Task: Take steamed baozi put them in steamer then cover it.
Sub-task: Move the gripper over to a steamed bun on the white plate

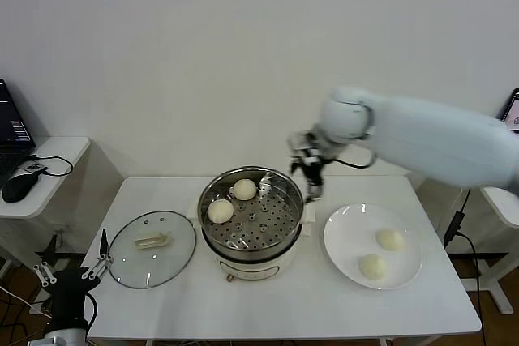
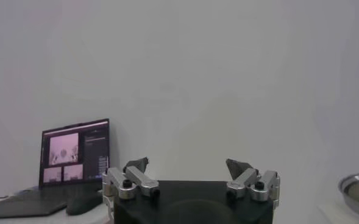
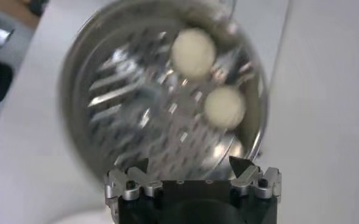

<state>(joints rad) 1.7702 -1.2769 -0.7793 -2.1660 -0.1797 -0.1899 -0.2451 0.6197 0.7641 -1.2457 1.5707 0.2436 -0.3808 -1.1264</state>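
Right gripper (image 1: 312, 186), jaws wide and empty, above the round shiny steel steamer's (image 1: 280, 250) rim; two cream-white buns (image 1: 244, 189) below on the perforated tray, two more on the flat white plate (image 1: 349, 224) beside, awaiting transfer; clear glass lid (image 1: 151, 249) set left of the steamer, keeping the pot open for loading; left gripper (image 1: 71, 271) parked at the table's corner, jaws wide.

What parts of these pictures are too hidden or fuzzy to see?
- Left gripper: head view's bottom corner cuts off its arm.
- Laptop screen: left wrist view, too small to read.
- Steamer: right wrist view, blurred; the right gripper body covers its near rim.
- Plate: missing from left wrist view; only its edge shows in the right.
- Cover: missing from both wrist views.
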